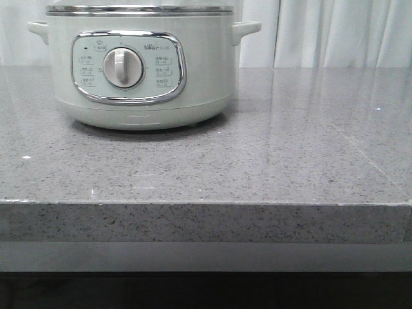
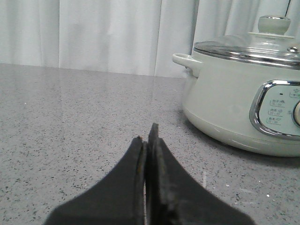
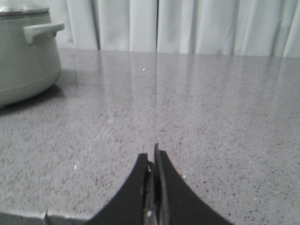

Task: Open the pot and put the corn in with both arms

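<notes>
Sitting lidded on counter [image 1: 257,167], pot [image 1: 141,71] well apart from both closed claws

Kitchen-like setup, possibly staged test bench. Grey speckled stone countertop [image 1: 270,167] with thick front edge fills front view. Mint-green electric cooker, pot [image 1: 138,71], stands at 11 o'clock on it, chrome-framed control panel [image 1: 129,67] with white dial facing camera, glass lid [image 2: 253,44] on. White pleated curtains [image 1: 335,32] close off background from 10 to 2 o'clock.
</notes>
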